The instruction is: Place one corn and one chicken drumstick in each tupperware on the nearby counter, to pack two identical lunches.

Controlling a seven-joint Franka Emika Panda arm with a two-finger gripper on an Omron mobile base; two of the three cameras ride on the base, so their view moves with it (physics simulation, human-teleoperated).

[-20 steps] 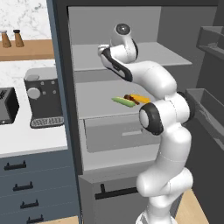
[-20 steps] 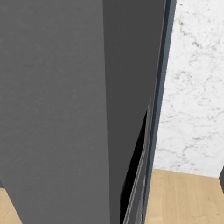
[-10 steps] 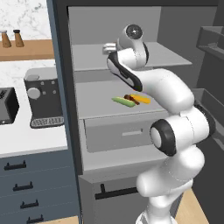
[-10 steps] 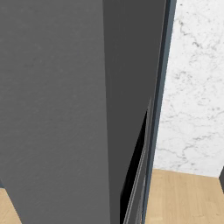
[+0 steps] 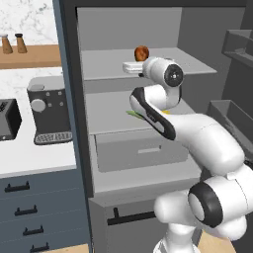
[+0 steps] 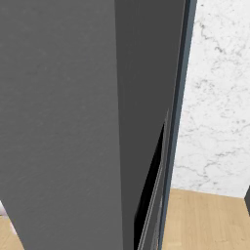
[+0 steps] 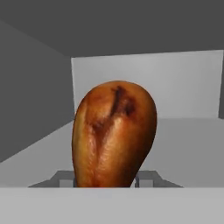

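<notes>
1. Markings: no brand, label or writing can be read on any surface.
2. Gripper [image 5: 134, 65]: raised inside the open fridge [image 5: 128, 29] at upper-shelf height, fingers clenched on the drumstick [image 5: 142, 53]. The fingertips [image 7: 146, 178] show as small grey blocks on either side of the drumstick's lower end.
3. Drumstick: held upright, rounded meaty end up, above the upper shelf [image 5: 104, 66] (contact with the shelf cannot be told). Surface glossy orange-brown with a dark brown streak near the top; the bone end is hidden behind the lower edge of the hand view.
4. Corn [image 5: 133, 114]: a green tip shows on the middle shelf, just beside the forearm; the rest is hidden.
5. Edges and room: the fridge's back wall [image 7: 144, 83] stands well behind the drumstick, with bare shelf on both sides. A grey drawer [image 5: 141, 150] sits below the middle shelf.
6. Counter [image 5: 29, 153]: left of the fridge, carrying a coffee machine [image 5: 48, 116] and a toaster [image 5: 9, 118].
</notes>
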